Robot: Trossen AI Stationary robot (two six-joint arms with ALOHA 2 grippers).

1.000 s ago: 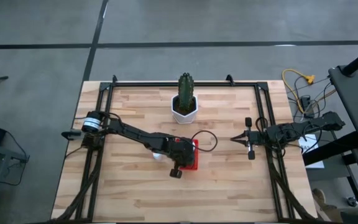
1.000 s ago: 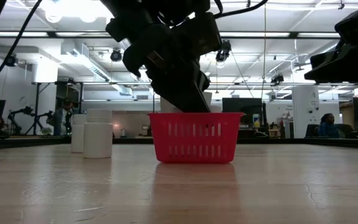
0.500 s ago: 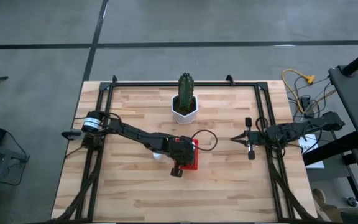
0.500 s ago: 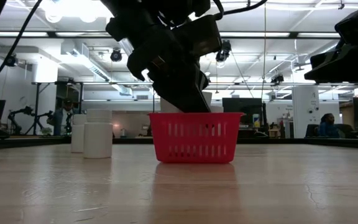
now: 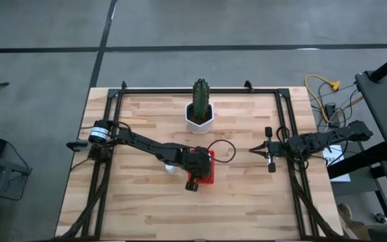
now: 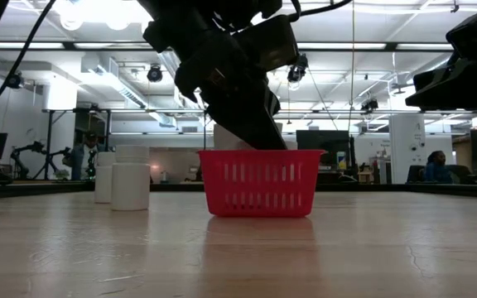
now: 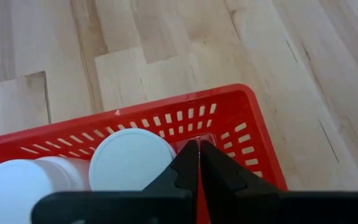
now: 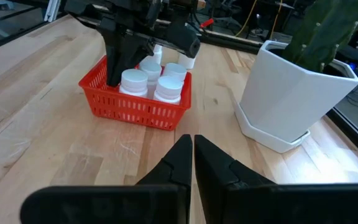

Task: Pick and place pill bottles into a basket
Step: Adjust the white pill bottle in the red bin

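Note:
The red basket [image 5: 209, 168] stands mid-table and also shows in the low view [image 6: 259, 182]. Several white pill bottles [image 8: 166, 87] stand upright in it, and their caps [image 7: 129, 158] show in the left wrist view. Two more bottles [image 6: 131, 186] stand on the table left of the basket, one of them [image 5: 170, 167] beside the left arm. My left gripper [image 7: 198, 149] is shut and empty. It reaches down into the basket's front end. My right gripper [image 5: 254, 149] is shut and empty above the table's right side. My left gripper's shut fingers [image 7: 188, 165] point down into the basket, between a bottle's cap [image 7: 148, 155] and the basket's end wall [image 7: 241, 134]. I cannot tell whether they touch either.
A white pot with a green cactus [image 5: 199, 115] stands behind the basket near the table's far edge, and it also shows in the right wrist view [image 8: 291, 93]. Black rails [image 5: 284, 134] run along the table's left and right sides. Bare wood lies in front of the basket.
My left gripper has shifted a little toward the table's right over the basket. The basket and the bottles outside it have stayed where they were.

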